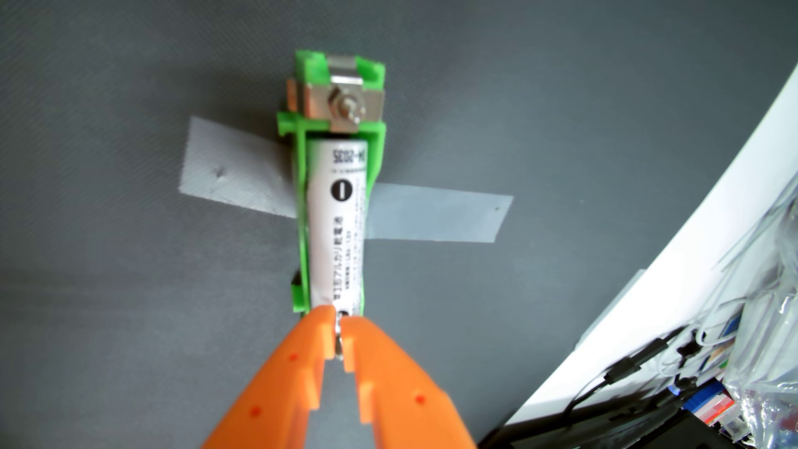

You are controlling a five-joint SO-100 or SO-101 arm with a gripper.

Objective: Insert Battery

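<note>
A dark grey bench [108,324] fills most of the wrist view. A white edge [691,259] runs along its right side, with clutter of cables and plastic bags [760,345] past it. Two strips of grey tape [436,216] hold a green battery holder [302,241] down on the bench. A white battery [339,224] lies in the holder, its far end near the metal clip and bolt [343,108] at the top. The orange gripper [340,321] comes in from below. Its fingers [302,367] are nearly together above the near end of the holder, right by the battery.
</note>
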